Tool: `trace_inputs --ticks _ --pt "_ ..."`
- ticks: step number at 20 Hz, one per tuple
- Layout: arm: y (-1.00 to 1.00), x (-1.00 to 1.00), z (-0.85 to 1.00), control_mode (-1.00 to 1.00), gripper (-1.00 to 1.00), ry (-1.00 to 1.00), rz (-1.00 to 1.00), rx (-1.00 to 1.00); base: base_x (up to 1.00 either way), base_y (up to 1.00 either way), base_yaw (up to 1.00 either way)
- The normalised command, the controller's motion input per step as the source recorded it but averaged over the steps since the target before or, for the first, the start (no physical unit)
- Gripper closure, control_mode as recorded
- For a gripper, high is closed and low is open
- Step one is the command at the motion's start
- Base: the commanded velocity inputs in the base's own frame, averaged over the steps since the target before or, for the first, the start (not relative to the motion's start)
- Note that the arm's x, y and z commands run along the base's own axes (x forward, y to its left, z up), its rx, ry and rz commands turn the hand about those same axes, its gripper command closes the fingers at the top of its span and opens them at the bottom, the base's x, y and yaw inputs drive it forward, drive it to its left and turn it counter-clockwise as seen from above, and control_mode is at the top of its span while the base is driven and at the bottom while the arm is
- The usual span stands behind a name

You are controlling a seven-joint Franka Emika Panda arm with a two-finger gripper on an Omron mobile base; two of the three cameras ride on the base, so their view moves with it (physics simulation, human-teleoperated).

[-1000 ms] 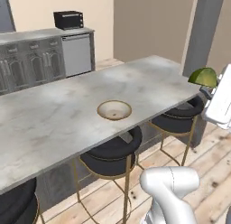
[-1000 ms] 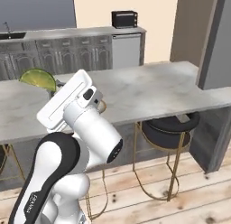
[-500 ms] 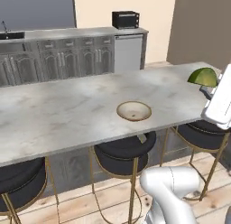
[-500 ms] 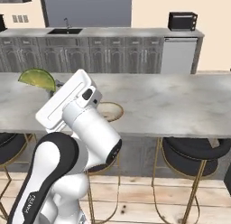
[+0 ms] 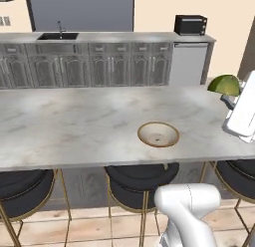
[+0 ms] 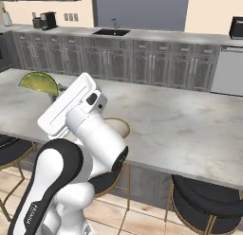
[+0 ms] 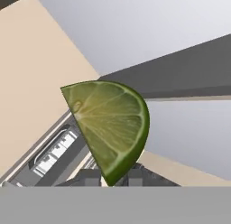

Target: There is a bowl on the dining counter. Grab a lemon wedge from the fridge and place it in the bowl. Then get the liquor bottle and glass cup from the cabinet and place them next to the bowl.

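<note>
The lemon wedge is yellow-green and is held up in the air above the dining counter. The round bowl with tan rim stands on this counter.

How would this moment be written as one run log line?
gripper: shut on lemon wedge | wedge: held above dining counter | bowl: empty, on counter

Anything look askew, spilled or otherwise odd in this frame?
Nothing stands out. The bowl sits upright and empty on the dining counter, and the lemon wedge is pinched in the gripper, held in the air to one side of the bowl.
</note>
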Motion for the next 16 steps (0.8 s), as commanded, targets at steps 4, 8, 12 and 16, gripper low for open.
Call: trace_inputs --ticks 4,8,12,16 --pt "0.00 0.00 0.00 1.00 1.00 0.00 0.00 0.00 0.67 -0.53 0.32" --pt "0.00 0.00 0.00 1.00 1.00 0.00 0.00 0.00 0.72 -0.33 0.14" --pt "0.00 0.00 0.00 1.00 1.00 0.00 0.00 0.00 0.64 -0.28 0.03" --pt "-0.10 0.14 0.00 -1.00 1.00 0.02 0.00 0.02 0.45 -0.24 0.00"
